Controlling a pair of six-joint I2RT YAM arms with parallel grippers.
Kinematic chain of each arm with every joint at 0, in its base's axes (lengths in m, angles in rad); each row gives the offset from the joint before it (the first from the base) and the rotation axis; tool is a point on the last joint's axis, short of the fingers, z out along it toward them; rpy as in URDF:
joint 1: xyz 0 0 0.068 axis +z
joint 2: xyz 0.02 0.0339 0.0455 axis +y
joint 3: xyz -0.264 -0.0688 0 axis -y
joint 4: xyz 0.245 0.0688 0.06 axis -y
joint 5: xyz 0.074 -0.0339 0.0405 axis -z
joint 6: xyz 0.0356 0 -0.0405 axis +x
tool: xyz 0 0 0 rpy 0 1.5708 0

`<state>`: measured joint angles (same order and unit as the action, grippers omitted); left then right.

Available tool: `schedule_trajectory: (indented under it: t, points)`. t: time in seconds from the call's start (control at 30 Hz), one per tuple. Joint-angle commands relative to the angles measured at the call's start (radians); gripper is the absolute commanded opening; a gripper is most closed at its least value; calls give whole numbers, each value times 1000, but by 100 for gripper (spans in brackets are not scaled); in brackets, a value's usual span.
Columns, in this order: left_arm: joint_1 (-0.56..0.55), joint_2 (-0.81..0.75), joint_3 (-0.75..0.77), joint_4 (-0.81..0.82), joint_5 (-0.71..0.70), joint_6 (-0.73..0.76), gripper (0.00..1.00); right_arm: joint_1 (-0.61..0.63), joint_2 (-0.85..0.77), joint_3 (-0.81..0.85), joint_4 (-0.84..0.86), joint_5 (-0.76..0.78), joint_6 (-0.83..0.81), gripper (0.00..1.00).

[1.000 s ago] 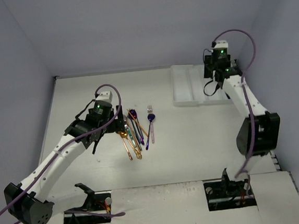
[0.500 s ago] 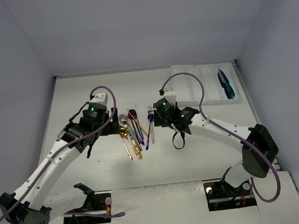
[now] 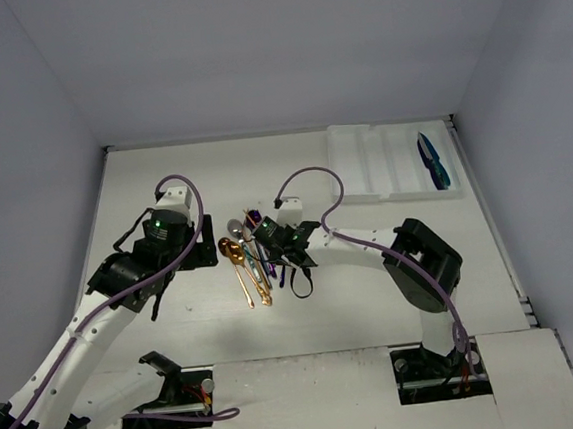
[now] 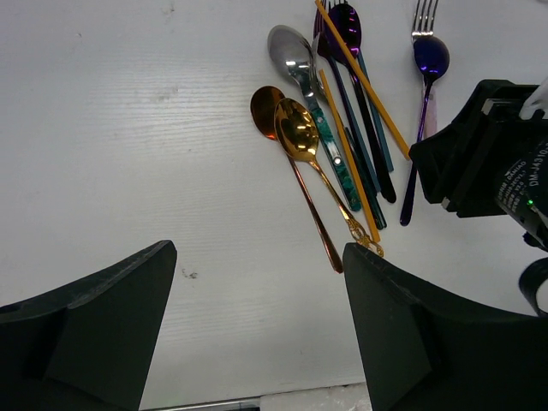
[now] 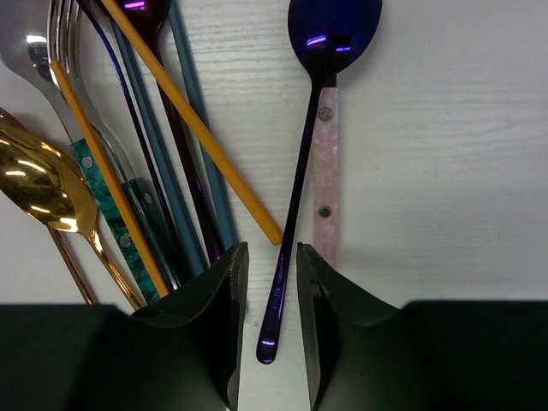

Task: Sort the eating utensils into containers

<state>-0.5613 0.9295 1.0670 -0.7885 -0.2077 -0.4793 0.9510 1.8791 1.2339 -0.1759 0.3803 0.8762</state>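
Note:
The eating utensils (image 3: 252, 258) lie in a loose pile mid-table: gold spoons (image 4: 300, 137), a silver spoon (image 4: 291, 56), yellow sticks (image 4: 360, 77) and dark blue and purple pieces. My right gripper (image 5: 272, 282) is down at the pile's right edge. Its jaws stand narrowly open on either side of the handle of a blue-purple spoon (image 5: 295, 214), with a thin gap on each side. Next to that spoon lies a pink-handled fork (image 5: 324, 171). My left gripper (image 4: 259, 291) hovers wide open and empty, near and left of the pile. The white tray (image 3: 373, 167) of containers sits at the back right.
Blue utensils (image 3: 430, 157) lie in the tray's rightmost compartment. The right arm (image 3: 369, 242) stretches across the table from its base to the pile. Grey walls close the table on the left, back and right.
The right arm has swung from the tray down to the pile, leaving blue utensils in the tray. Its jaws have narrowed around the blue-purple spoon's handle. The left arm has drawn back leftward.

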Motion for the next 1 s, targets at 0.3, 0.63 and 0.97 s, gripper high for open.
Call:
schedule_trajectory:
  t: [0.3, 0.63, 0.97]
  points:
    - [8, -21, -1, -9, -1, 29, 76, 12, 47, 55, 6, 76, 146, 19]
    - [8, -26, 1, -9, 5, 34, 76, -11, 31, 37, 0, 102, 169, 20]
    - [9, -24, -2, -9, 7, 28, 76, -52, 70, 44, 0, 77, 166, 20]
